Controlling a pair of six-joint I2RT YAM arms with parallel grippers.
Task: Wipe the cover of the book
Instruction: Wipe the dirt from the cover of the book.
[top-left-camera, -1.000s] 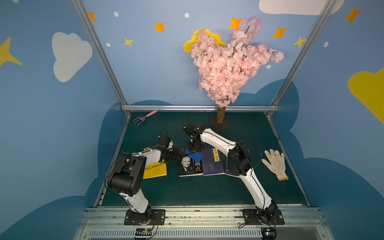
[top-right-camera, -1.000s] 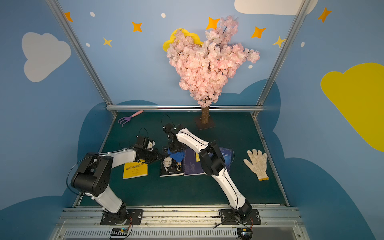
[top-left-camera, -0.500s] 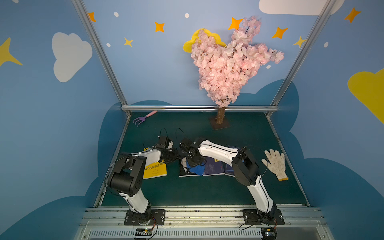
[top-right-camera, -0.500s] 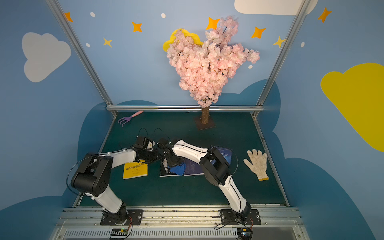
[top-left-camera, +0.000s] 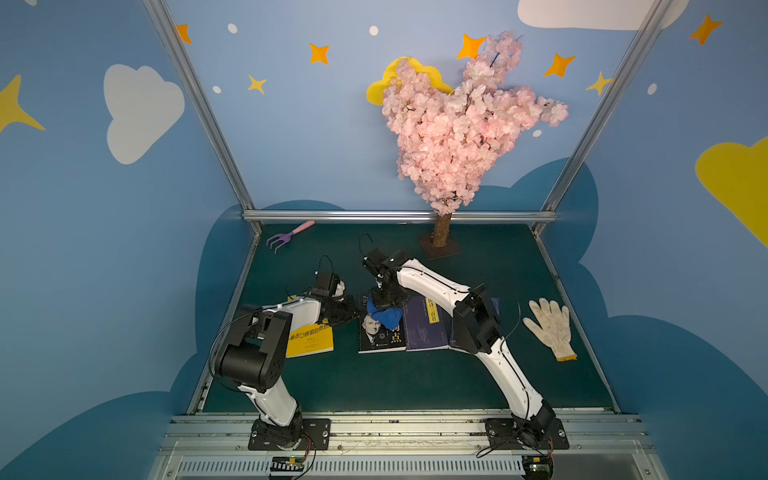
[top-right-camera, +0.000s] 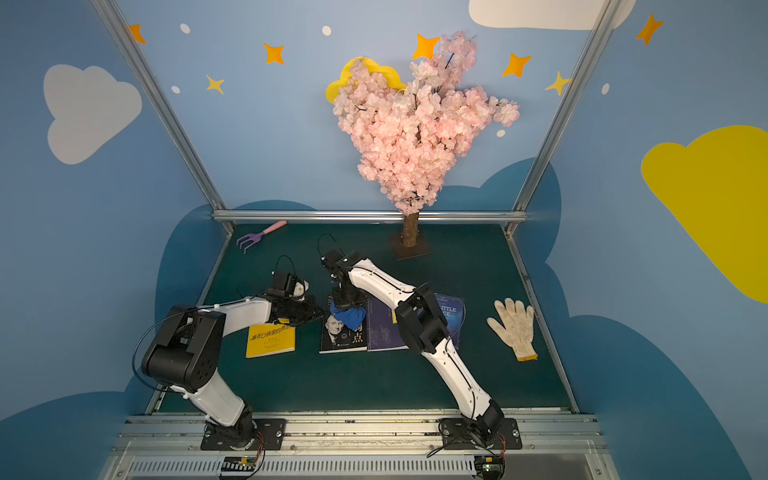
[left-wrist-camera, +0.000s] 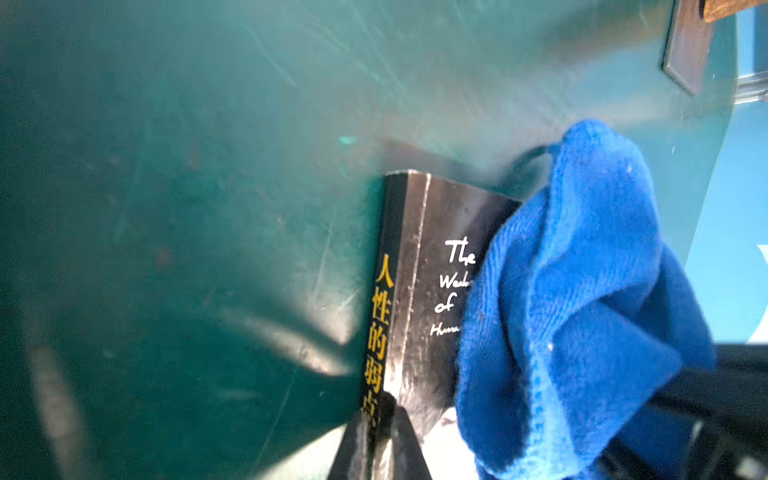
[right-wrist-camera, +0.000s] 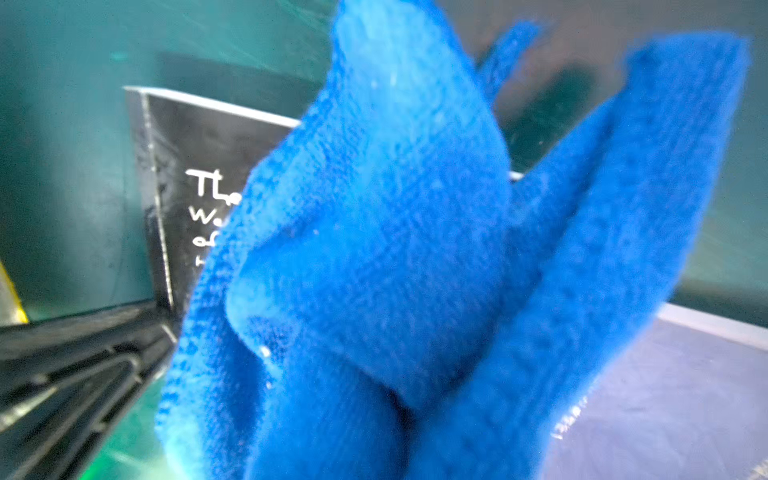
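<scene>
The book (top-left-camera: 380, 338) (top-right-camera: 343, 338) has a black cover with a man's portrait and lies flat in the middle of the green mat. A bunched blue cloth (top-left-camera: 386, 316) (top-right-camera: 350, 316) rests on the far half of its cover. My right gripper (top-left-camera: 384, 301) (top-right-camera: 345, 301) points down, shut on the cloth. In the right wrist view the cloth (right-wrist-camera: 395, 249) hides the fingers, and the book's far corner (right-wrist-camera: 199, 141) shows beside it. My left gripper (top-left-camera: 355, 312) (left-wrist-camera: 380, 436) is shut on the book's spine edge (left-wrist-camera: 382, 291), next to the cloth (left-wrist-camera: 582, 311).
A yellow book (top-left-camera: 309, 340) lies under the left arm. A purple book (top-left-camera: 424, 328) touches the black one's right side, with a blue book (top-right-camera: 449, 311) beyond it under the right arm. A white glove (top-left-camera: 550, 326) lies right; a pink tree (top-left-camera: 442, 232) and a toy rake (top-left-camera: 286, 237) stand at the back.
The right gripper dragged the cloth down the cover toward the front, then came back to the far end. The left arm has stayed at the book's spine.
</scene>
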